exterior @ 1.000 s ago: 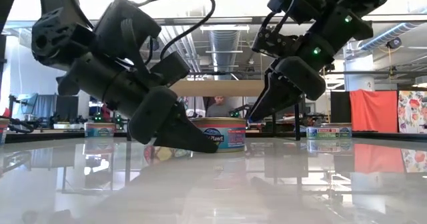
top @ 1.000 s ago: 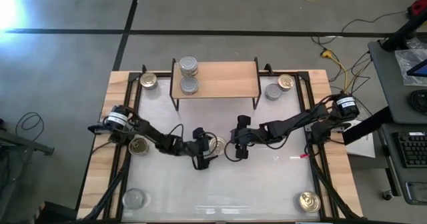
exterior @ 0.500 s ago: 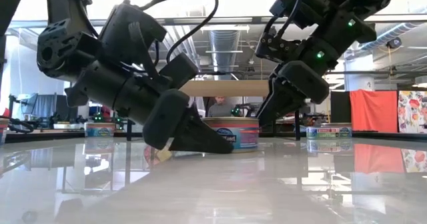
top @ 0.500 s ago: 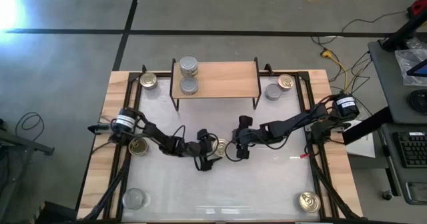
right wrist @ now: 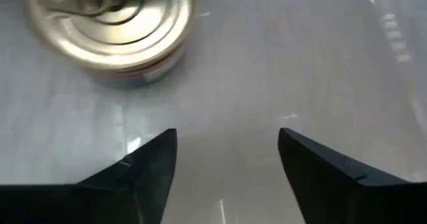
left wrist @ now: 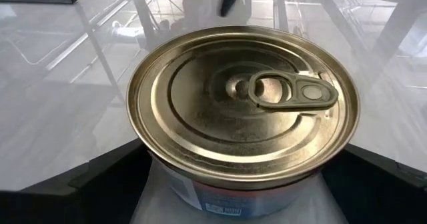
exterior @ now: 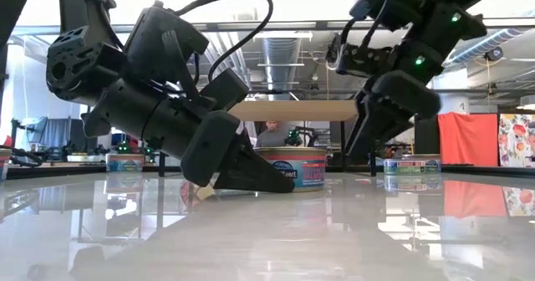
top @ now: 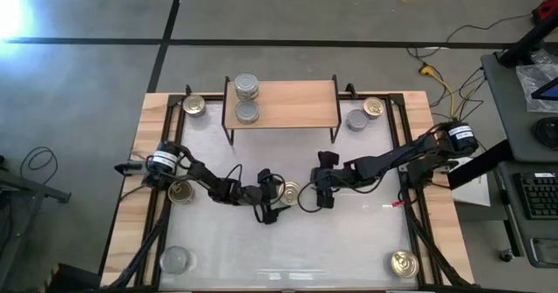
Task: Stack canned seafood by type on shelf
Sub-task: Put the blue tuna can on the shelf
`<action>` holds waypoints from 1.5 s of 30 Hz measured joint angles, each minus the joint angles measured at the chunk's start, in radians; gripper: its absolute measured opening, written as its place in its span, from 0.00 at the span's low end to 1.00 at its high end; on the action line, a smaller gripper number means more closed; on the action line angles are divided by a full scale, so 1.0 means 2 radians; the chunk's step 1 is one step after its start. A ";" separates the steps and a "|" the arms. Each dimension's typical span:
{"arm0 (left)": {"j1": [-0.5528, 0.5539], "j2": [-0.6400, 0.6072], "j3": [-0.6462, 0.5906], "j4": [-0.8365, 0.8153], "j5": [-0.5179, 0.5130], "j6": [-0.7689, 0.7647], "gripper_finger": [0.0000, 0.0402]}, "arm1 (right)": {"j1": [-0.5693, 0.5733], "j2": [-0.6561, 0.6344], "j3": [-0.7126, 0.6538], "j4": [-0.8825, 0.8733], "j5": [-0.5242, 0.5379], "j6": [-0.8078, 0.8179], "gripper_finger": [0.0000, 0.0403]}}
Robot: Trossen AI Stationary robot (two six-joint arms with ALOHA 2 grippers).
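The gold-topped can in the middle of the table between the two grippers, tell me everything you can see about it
The gold-topped can is a short round metal tin, with a ringed lid, a pull tab and a blue and pink label. It stands upright on the glossy white table, between the open fingers of the left gripper. Whether they touch it is unclear.

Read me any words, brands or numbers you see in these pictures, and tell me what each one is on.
"Plant": white lettering on the blue label of the gold-top can between the open left gripper fingers, low view; letters before it are hidden.
Label on the can at right: too blurred to read.
Left wrist view, can's label strip: too small.
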 joint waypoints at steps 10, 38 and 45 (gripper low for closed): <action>-0.004 -0.105 -0.002 -0.204 -0.010 -0.022 0.99 | 0.008 0.000 0.000 0.008 -0.032 -0.002 0.92; -0.014 -0.182 0.021 -0.375 -0.031 -0.100 0.99 | 0.028 0.000 -0.193 0.505 -0.040 -0.014 0.94; -0.014 -0.182 0.021 -0.375 -0.042 -0.101 0.99 | 0.021 0.000 -0.171 0.502 -0.038 -0.044 0.94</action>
